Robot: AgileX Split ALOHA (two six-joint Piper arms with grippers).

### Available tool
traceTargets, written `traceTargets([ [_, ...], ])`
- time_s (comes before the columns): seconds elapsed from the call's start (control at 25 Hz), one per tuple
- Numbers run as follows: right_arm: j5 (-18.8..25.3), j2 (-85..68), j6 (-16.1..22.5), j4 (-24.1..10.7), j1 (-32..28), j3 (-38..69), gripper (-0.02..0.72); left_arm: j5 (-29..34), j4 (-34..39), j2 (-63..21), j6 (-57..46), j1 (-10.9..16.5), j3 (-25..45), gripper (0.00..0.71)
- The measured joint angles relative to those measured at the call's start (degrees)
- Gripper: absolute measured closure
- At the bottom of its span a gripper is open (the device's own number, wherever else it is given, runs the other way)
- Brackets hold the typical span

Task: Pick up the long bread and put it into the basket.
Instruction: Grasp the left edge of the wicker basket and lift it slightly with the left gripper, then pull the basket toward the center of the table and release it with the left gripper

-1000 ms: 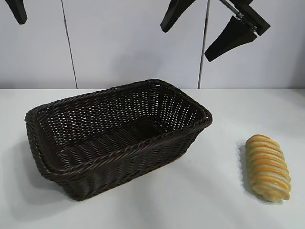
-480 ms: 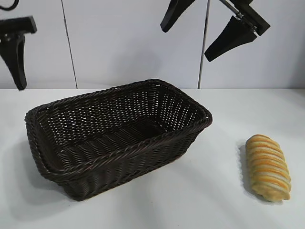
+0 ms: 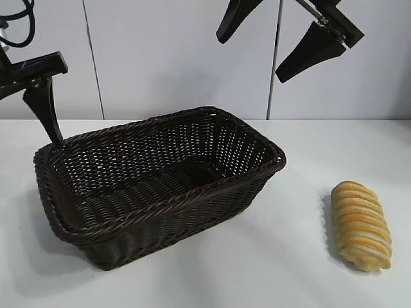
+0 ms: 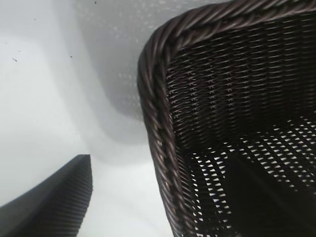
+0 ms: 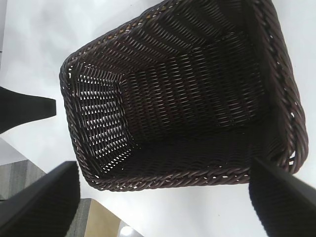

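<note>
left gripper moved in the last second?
Yes. The left gripper has come down from the top corner toward the basket rim's far-left corner.

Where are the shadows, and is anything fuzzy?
Exterior view: a soft grey shadow lies on the table left of the basket, and a thin one hugs the left side of the bread. Left wrist view: a broad shadow spreads beside the basket's corner, and the near finger of the left gripper looks fuzzy. Right wrist view: the basket's floor is darkest.
</note>
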Motion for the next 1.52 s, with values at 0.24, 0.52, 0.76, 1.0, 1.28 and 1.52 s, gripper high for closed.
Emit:
traceTargets([
  [0.24, -0.66, 0.00, 0.00, 0.00, 0.00, 0.00, 0.066, -4.49, -3.66, 4.36, 4.25, -0.71, 1.01, 0.170],
  [0.52, -0.73, 0.00, 0.00, 0.00, 0.00, 0.00, 0.066, -7.51, -4.66, 9.56, 5.56, -1.08, 1.01, 0.170],
  [0.76, -0.78, 0.00, 0.00, 0.00, 0.00, 0.00, 0.066, -8.17, -5.97, 9.91, 6.58, -1.14, 0.32, 0.603],
  [1.0, -0.78, 0.00, 0.00, 0.00, 0.00, 0.00, 0.066, -0.29, -3.25, 9.98, 8.64, -1.14, -5.06, 0.611],
  [1.28, -0.66, 0.00, 0.00, 0.00, 0.00, 0.00, 0.066, 17.19, 1.87, 10.38, 11.80, -0.34, -23.21, 0.611],
  [1.52, -0.67, 0.00, 0.00, 0.00, 0.00, 0.00, 0.066, 22.23, 2.26, 11.14, 16.42, 5.11, -31.42, 0.611],
])
